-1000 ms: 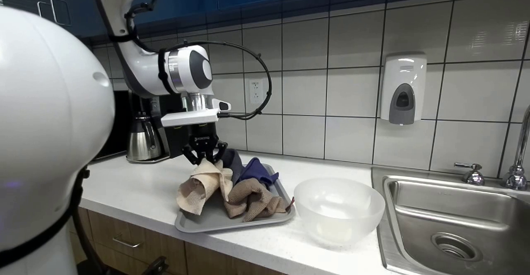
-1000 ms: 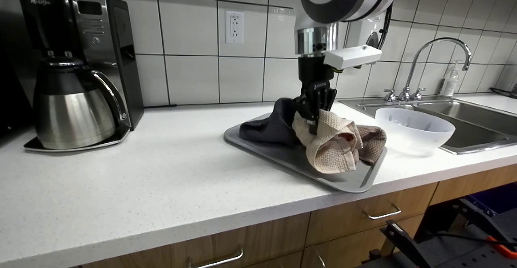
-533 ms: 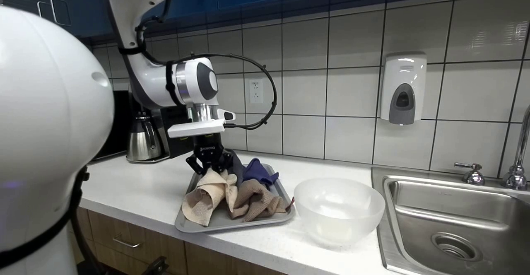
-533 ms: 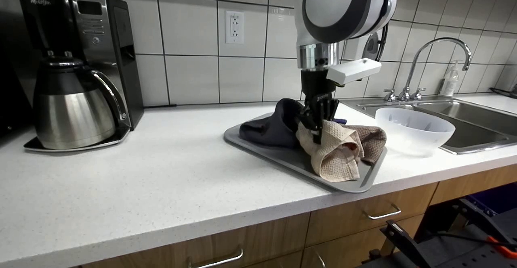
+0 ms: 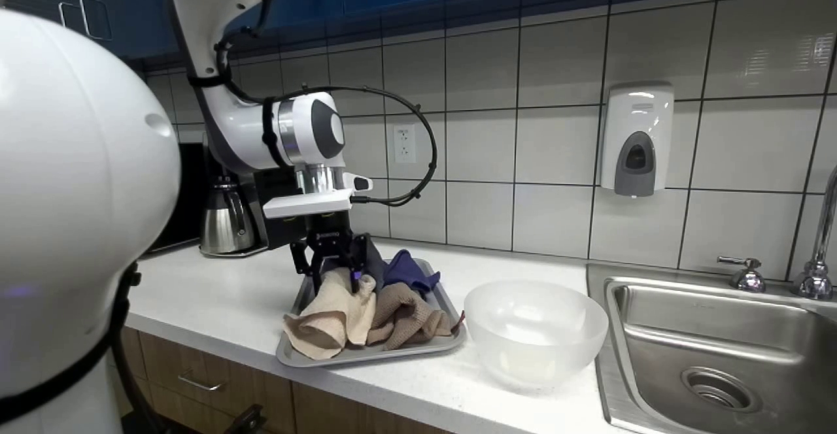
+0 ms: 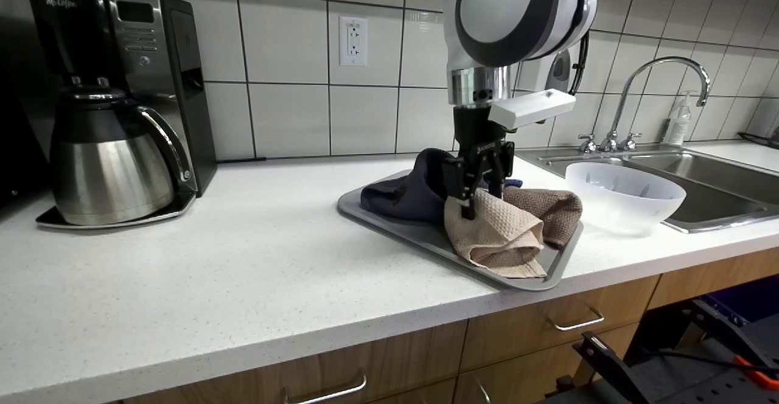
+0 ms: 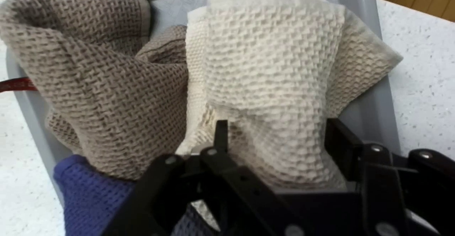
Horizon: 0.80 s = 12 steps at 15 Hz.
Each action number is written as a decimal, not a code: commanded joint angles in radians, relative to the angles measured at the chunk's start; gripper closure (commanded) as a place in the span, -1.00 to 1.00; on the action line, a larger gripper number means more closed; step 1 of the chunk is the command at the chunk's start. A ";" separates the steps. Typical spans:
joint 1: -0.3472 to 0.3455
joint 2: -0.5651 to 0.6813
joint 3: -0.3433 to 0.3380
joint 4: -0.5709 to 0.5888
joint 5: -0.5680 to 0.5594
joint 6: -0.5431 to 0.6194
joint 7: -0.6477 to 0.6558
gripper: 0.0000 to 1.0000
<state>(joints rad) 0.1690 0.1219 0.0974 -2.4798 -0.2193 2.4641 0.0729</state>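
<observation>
Wrist view: I've got the pincer (image 7: 275, 131) spread, fingers (image 7: 221, 136) either side of the cream cloth (image 7: 270, 58). Loose folds could slip from a shallow pinch; the brown cloth (image 7: 121, 101) right against it could snag too. In an exterior view, the cream cloth lies near left on the tray (image 5: 376, 354), frosted bowl (image 5: 536, 336) to the right. In an exterior view, dark cloth (image 6: 405, 188) bunches left of my pincer, crowding that side; the coffee maker (image 6: 143, 81) stands well apart, far left on the surface (image 6: 182, 288).
</observation>
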 commanded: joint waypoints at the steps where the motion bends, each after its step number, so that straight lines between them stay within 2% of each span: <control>1: 0.005 -0.089 0.011 -0.029 0.009 -0.021 0.093 -0.99; 12: 0.000 -0.315 0.060 -0.108 0.018 -0.100 0.369 -1.00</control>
<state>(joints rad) 0.1830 -0.0909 0.1283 -2.5372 -0.2160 2.4125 0.3745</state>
